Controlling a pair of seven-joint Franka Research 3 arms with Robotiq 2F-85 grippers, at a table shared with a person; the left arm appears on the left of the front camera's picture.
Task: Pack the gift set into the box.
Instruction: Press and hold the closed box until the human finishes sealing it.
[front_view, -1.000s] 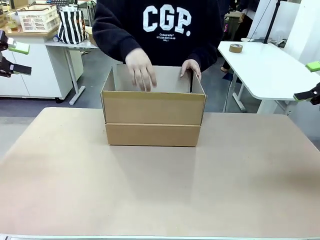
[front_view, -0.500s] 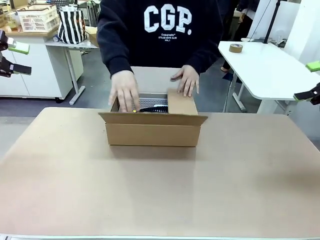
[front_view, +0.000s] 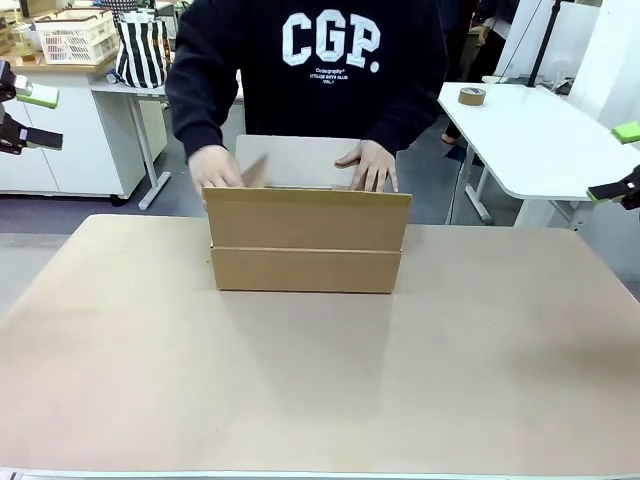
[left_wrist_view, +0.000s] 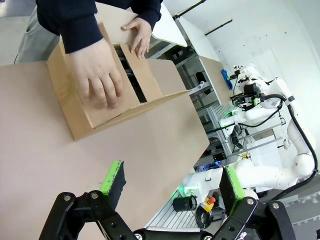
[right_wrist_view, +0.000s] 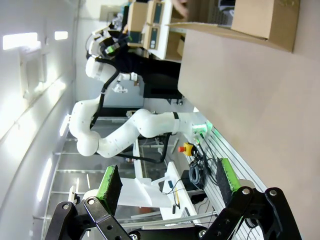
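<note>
Box (front_view: 305, 245) sits toward 12 o'clock on table (front_view: 320, 380), near flap standing up. Out at 9 o'clock, left gripper (front_view: 42, 117) off table, jaws wide apart, nothing in them. Person's on flaps: one hand (front_view: 215, 168) at box's 11 o'clock, other hand (front_view: 368, 165) at 1. Over at 3 o'clock, right gripper (front_view: 618, 162) spread wide too, empty.

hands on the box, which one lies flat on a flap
The hand nearer the left gripper, palm spread flat on a folded-in flap; the other hand just curls fingers over an edge.
</note>
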